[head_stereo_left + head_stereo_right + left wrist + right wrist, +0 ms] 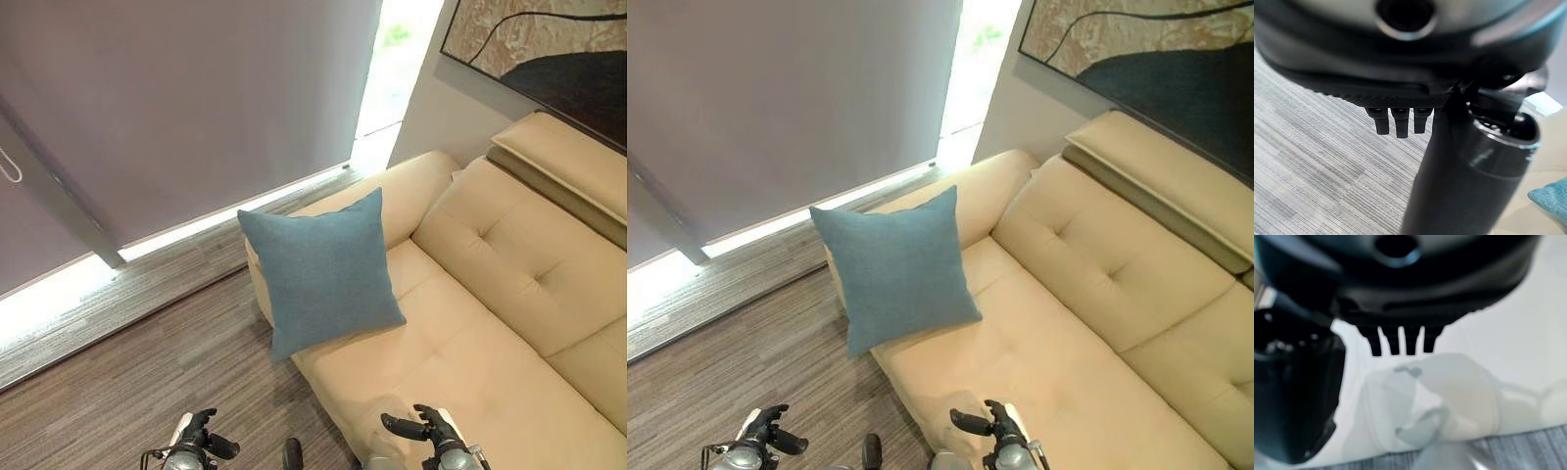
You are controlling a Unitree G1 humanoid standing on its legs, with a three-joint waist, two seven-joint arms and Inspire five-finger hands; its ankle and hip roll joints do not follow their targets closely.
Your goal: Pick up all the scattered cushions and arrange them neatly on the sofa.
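Grey-brown striped plank flooring [147, 382] is seen before a tall window covered by a mauve roller blind [186, 108], with a bright strip of daylight left beside it. A dark abstract framed painting [549, 49] is hung on the wall above a cream leather sofa [490, 323] with a tufted back and a raised headrest. One square teal-blue fabric cushion [323, 269] is propped upright and slightly tilted against the sofa's armrest, its lower corner hanging just past the seat's front edge. Its surface is smooth, with crisp seams and pointed corners. The rest of the seat is left bare, and open floor lies between the sofa and the window. The left hand [196, 436] is held low over the floor, the right hand [431, 431] low over the seat's front edge; both are held with fingers relaxed and slightly apart, nothing grasped, well apart from the cushion.
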